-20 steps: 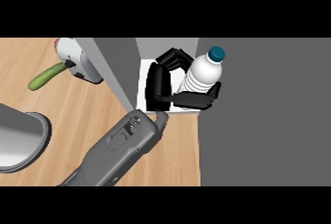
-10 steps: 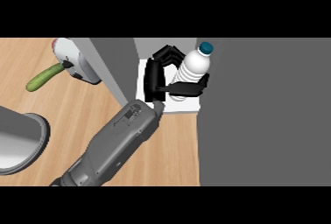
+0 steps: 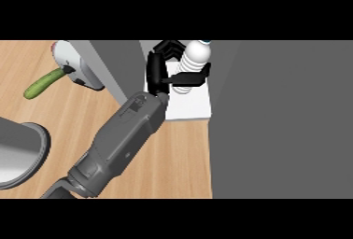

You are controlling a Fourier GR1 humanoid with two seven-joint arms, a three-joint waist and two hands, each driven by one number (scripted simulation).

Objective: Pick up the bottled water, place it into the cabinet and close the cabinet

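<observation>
At the counter's (image 3: 172, 154) right edge stands the cabinet (image 3: 283, 121), the largest body in view: a broad grey face fills the right side, and a narrower grey panel (image 3: 117, 65) rises further left. Between the two lies the cabinet's white floor (image 3: 189, 105), a pale strip open toward the wooden counter. A grey forearm (image 3: 117, 144) crosses the counter diagonally from the near edge up to this opening. Which arm it is cannot be told with certainty; it enters left of centre and is taken here as the left. At the counter's left edge, a grey rounded object (image 3: 17, 154), only partly in view, rests on the wood. Near the far left corner sits a white and grey object (image 3: 76, 65), its identity unclear, just beside the grey panel. The left hand (image 3: 162, 67), black, is inside the opening above the white floor, its fingers (image 3: 189, 78) curled round the bottle (image 3: 195, 56) and grasping it. The bottle is white with a blue cap, nearly upright, at the far end of the opening. A green cucumber (image 3: 45, 85) lies tilted on the counter, one end touching the white and grey object.
</observation>
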